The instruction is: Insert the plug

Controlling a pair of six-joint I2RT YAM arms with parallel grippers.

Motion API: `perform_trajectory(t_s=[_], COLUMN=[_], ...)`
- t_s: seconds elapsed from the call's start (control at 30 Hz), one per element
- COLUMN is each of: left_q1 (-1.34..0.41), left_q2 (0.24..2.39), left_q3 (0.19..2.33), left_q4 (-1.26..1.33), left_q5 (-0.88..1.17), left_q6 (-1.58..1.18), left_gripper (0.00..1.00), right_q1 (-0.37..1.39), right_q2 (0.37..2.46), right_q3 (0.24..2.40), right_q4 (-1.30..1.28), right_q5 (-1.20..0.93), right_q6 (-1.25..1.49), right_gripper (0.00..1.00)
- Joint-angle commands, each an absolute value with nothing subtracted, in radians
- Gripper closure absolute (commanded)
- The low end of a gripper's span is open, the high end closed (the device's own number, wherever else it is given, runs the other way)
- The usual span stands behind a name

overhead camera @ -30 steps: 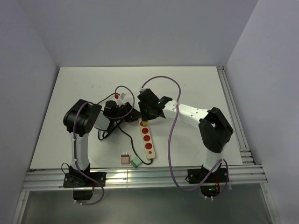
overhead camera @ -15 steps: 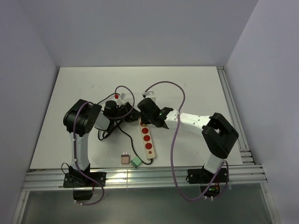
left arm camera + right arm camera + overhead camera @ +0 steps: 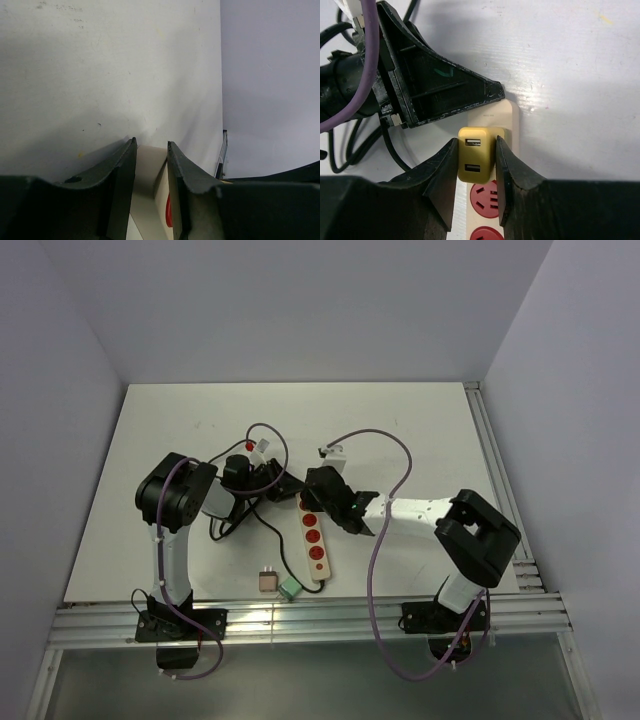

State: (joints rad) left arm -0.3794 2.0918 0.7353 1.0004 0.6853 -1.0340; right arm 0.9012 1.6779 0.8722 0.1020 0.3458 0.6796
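In the top view, at bottom centre, a tan adapter [image 3: 267, 580] and a green adapter [image 3: 291, 588] lie loose on the white table [image 3: 180, 420], just beside the near end of the cream power strip [image 3: 319, 577]. The strip's long axis runs from there up toward mid-frame, leaning slightly left, with its red sockets [image 3: 311, 537] facing up.

At the strip's far end your right gripper [image 3: 476, 150] is clamped on the yellow USB plug [image 3: 476, 162], one finger on each long side, probably so you can press it straight down. The plug sits over the last socket. Its USB ports [image 3: 473, 142] face the wrist camera, its long axis lies along the strip, and its prongs presumably point down. You cannot tell whether it is fully seated.

Beyond it, your left gripper [image 3: 151, 145] is part open at the strip's far tip, apparently bracing it against the push.
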Motion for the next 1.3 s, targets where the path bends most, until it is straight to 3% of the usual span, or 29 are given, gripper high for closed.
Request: perform_trajectory(t_s=[0.0,0.2,0.33,0.67,0.97,1.17,1.27], left_q1=[-0.410,-0.407,-0.399,-0.359,-0.270,-0.245,-0.241], left_q2=[2.091,2.076,2.059,2.023,1.976,1.915,1.859], left_q3=[0.727,0.732,0.739,0.795,0.877,0.919,0.922], left_q4=[0.891,0.853,0.838,0.787,0.750,0.753,0.744], left_q5=[0.775,0.769,0.767,0.764,0.779,0.796,0.793], left_q6=[-1.009,-0.991,-0.985,-0.994,-1.011,-1.048,-1.055], left_gripper=[0.64,0.64,0.63,0.59,0.52,0.51,0.51], right_q1=[0.913,0.946,0.948,0.897,0.836,0.825,0.815], right_q2=[1.894,1.934,1.849,1.746,1.746,1.729,1.715], right_q3=[0.663,0.632,0.600,0.873,0.833,0.892,0.940], right_q4=[-0.066,-0.003,0.064,-0.121,-0.052,-0.089,-0.118], right_q5=[0.123,0.112,0.156,0.291,0.244,0.232,0.227], right_q6=[0.761,0.798,0.781,0.554,0.529,0.525,0.502], right_gripper=[1.00,1.00,1.00,1.00,1.00,0.90,0.79])
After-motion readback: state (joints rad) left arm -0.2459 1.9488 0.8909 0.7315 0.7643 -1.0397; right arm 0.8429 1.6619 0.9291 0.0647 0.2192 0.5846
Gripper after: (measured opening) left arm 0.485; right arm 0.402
